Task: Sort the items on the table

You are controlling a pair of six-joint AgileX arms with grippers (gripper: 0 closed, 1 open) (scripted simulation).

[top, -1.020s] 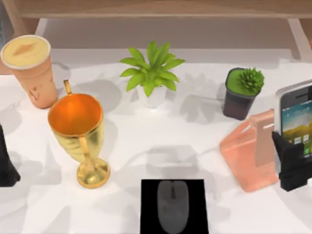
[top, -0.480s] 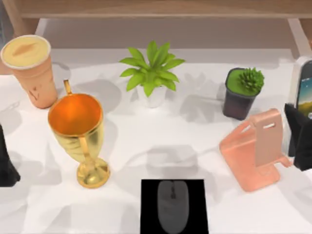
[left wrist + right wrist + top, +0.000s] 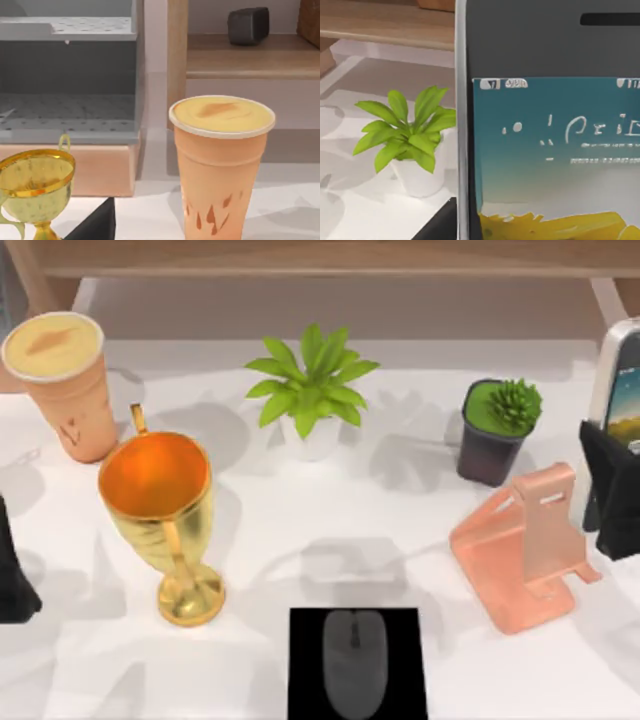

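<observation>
Top view, nearest edge first: a dark grey computer mouse (image 3: 354, 662) is seen lying centred on a small black pad (image 3: 310, 640) at the front middle of the white table (image 3: 300, 540). Off to the left, a gold goblet (image 3: 163, 515) is stood upright, its two handles turned toward the front and the back. At the far left edge a bit of the left gripper (image 3: 12, 575) is parked low; whether its fingers are apart or together can't be told.

On the right side, a salmon-pink phone stand (image 3: 525, 555) is sat on the table with nothing in it. Just beside it, at the right edge, the right gripper (image 3: 612, 490) is clamped on the smartphone (image 3: 622, 380), which is held upright above the table, beyond and to the right of the stand. In the right wrist view the smartphone (image 3: 555, 130) is seen very close, silver edge and lit screen blocking most of what's behind it.

Further back, a dark pot with a spiky succulent (image 3: 497, 430) is placed just behind the stand, and a leafy green plant in a white pot (image 3: 310, 390) is placed at the back middle. At the back left corner, the tan cup with a creamy top (image 3: 62, 380) is stood behind the goblet, near it but apart. In the left wrist view the cup (image 3: 220, 165) is seen upright with a wooden shelf (image 3: 240, 55) behind it.
</observation>
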